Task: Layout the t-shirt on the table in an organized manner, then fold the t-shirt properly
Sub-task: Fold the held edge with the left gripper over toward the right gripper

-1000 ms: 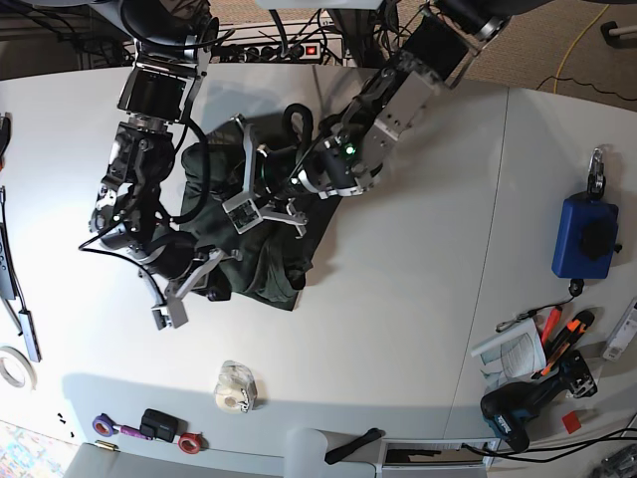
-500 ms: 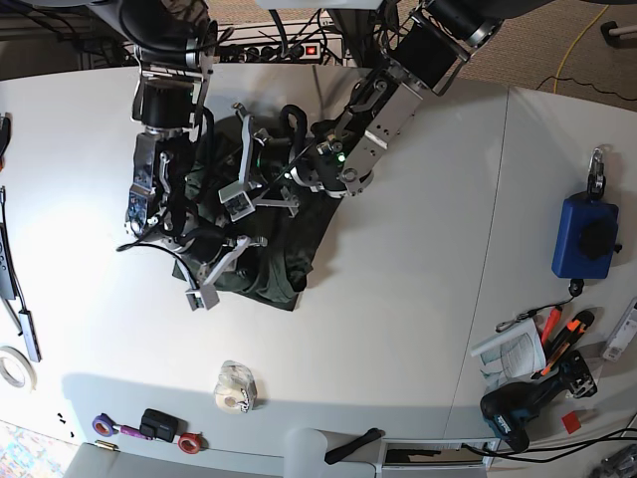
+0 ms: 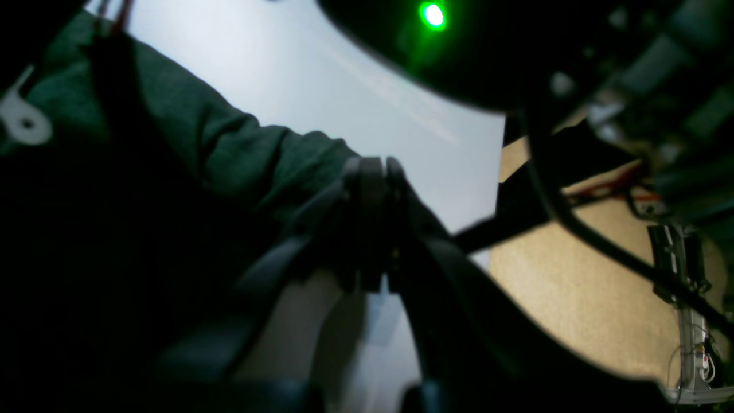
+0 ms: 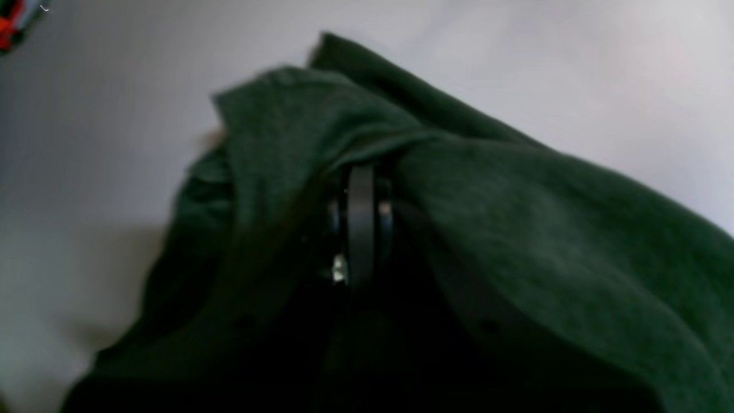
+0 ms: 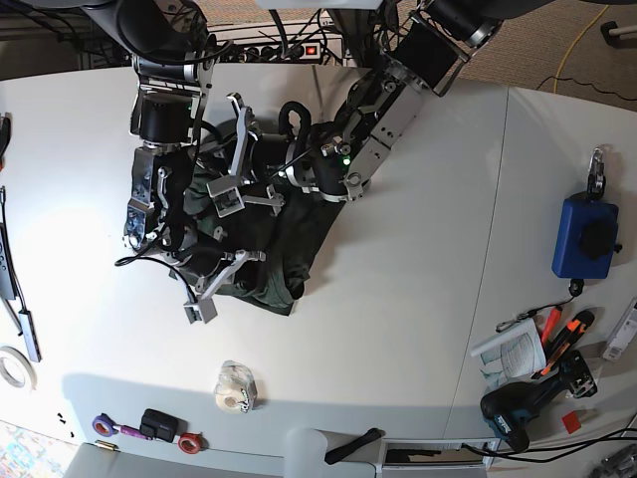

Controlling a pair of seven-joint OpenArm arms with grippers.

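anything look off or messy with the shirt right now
Yes. The t-shirt sits bunched in a crumpled heap on the table, not laid flat. Both grippers are shut on its folds: the left gripper on a rolled edge, the right gripper buried under draped cloth. No damage shows.

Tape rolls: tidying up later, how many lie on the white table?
4: a white tape roll at the left edge, a clear roll below the shirt, a purple roll and a red roll at the bottom edge; more may be hidden.
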